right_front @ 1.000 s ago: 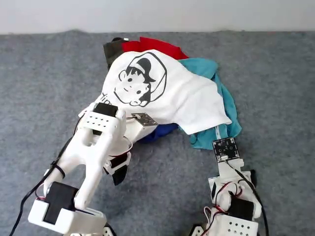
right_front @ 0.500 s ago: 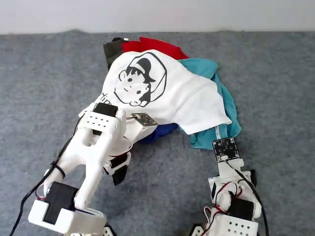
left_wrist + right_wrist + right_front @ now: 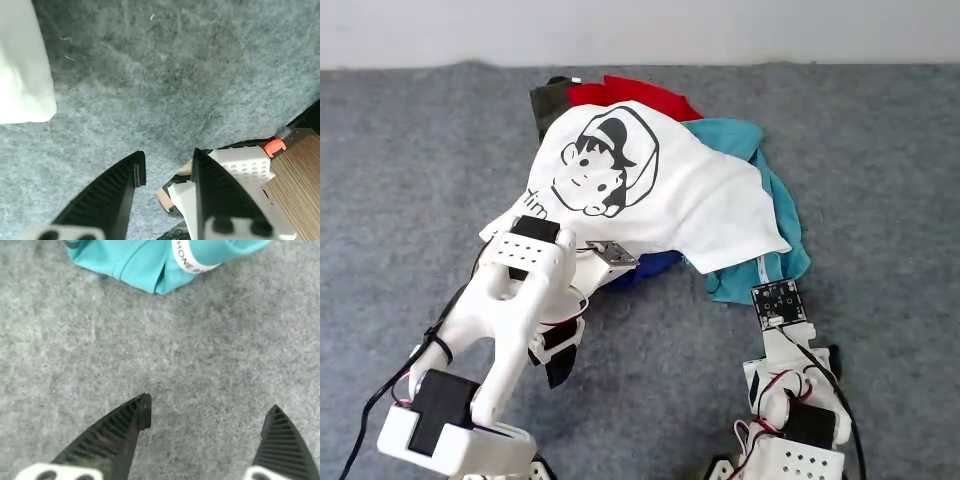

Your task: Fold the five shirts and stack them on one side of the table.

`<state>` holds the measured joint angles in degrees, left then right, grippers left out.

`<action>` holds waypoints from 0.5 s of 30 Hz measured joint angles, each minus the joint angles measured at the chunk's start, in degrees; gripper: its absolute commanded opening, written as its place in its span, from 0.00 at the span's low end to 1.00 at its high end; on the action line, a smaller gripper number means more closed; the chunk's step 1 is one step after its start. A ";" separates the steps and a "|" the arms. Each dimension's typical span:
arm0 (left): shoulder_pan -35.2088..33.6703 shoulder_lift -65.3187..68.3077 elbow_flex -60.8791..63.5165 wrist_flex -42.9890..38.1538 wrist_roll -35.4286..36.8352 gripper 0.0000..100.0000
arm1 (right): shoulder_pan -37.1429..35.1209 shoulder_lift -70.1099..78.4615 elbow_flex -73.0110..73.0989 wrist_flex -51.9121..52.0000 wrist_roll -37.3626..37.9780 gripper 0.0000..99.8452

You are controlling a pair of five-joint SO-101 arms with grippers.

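Observation:
Several shirts lie in one heap at the back middle of the table. A white shirt with a cartoon face is on top, over a red one, a dark one, a teal one and a blue one. My left gripper is open over bare carpet, pointing down, with a corner of the white shirt off to one side. In the high view its black finger hangs below the heap's left edge. My right gripper stands wide open above carpet, just short of the teal shirt's hem.
Grey carpet covers the table, with free room to the left and right of the heap. A white wall bounds the far edge. The left arm's base and a strip of wood lie behind its gripper.
My left arm has drawn back a little from the white shirt's edge, uncovering print on the shirt's lower left. The right arm and the heap have not moved.

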<state>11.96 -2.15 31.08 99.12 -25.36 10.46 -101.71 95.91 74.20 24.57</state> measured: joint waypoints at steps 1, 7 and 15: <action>0.00 0.00 0.00 0.00 0.00 0.16 | 0.00 0.00 0.00 0.00 0.00 0.36; 0.00 0.00 0.62 0.00 0.00 0.16 | 0.00 0.00 0.00 0.00 0.00 0.36; 0.00 0.00 0.62 0.00 0.00 0.16 | 0.00 0.00 0.00 0.00 0.00 0.36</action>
<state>11.96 -2.15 31.69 99.12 -25.36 10.46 -101.71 95.91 74.20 24.57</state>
